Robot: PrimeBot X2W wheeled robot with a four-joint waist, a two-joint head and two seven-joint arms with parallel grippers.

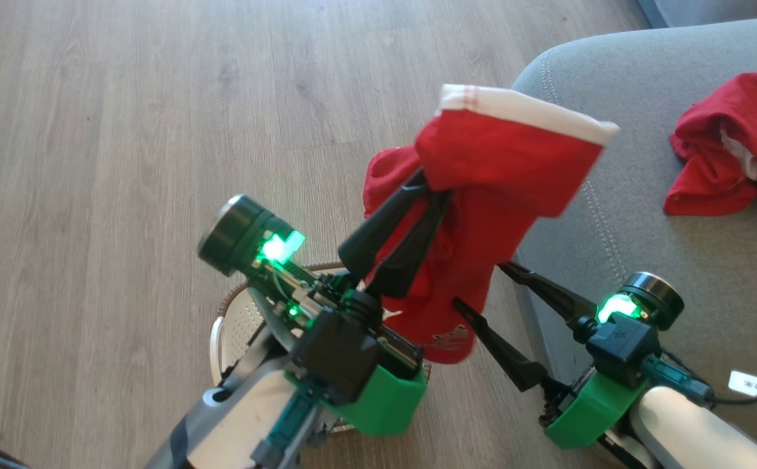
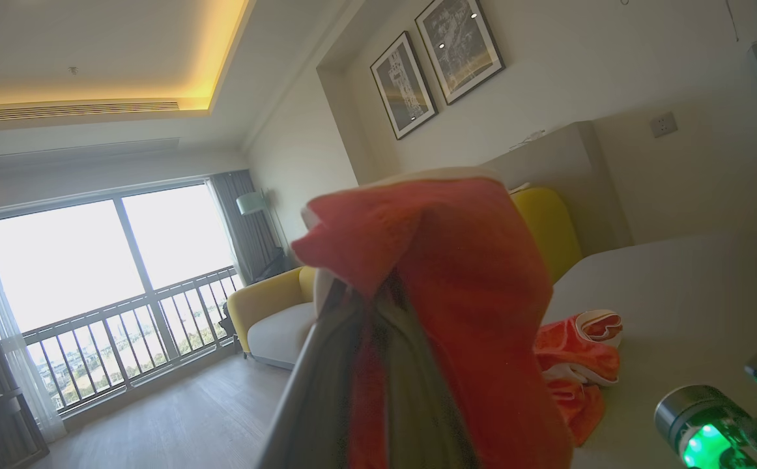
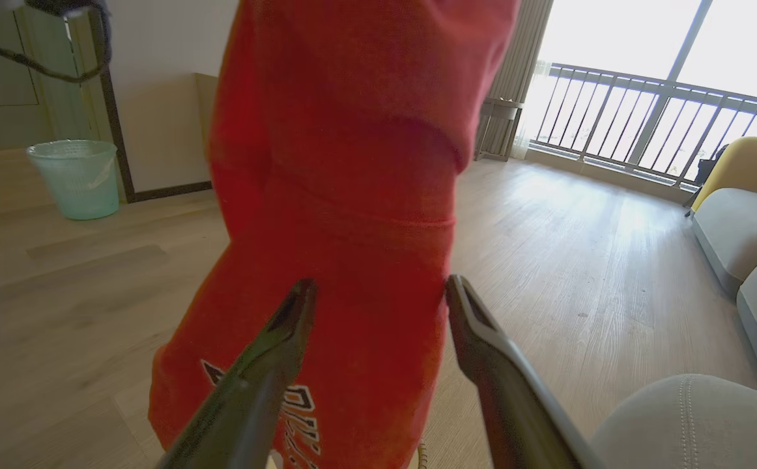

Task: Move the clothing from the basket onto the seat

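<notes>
**Head view.** A plank wood floor (image 1: 124, 130) lies at left and the grey seat (image 1: 645, 215) at right. The left pincer (image 1: 434, 185) is pressed together on a red garment (image 1: 509, 156) with a white band, held in the air above the basket (image 1: 235, 319). The basket is largely hidden behind the left arm. A second garment (image 1: 724, 143) lies crumpled on the seat, cut by the frame edge. The right pincer (image 1: 477, 283) is spread, its tips at the hanging cloth; contact cannot be judged.

**Left wrist view.** The red garment (image 2: 470, 293) drapes over the blurred fingers and hides their tips. Behind it are the second garment (image 2: 577, 355) on the seat (image 2: 678, 293), a yellow armchair (image 2: 274, 312), a balcony window (image 2: 92, 260) and two framed pictures (image 2: 437, 71).

**Right wrist view.** The right pincer (image 3: 380, 286) stands spread before the hanging red garment (image 3: 352, 163), whose printed lettering is cut off below. Also visible are the floor (image 3: 580, 260), a pale green bin (image 3: 75, 176) and a corner of the seat (image 3: 678, 417).
</notes>
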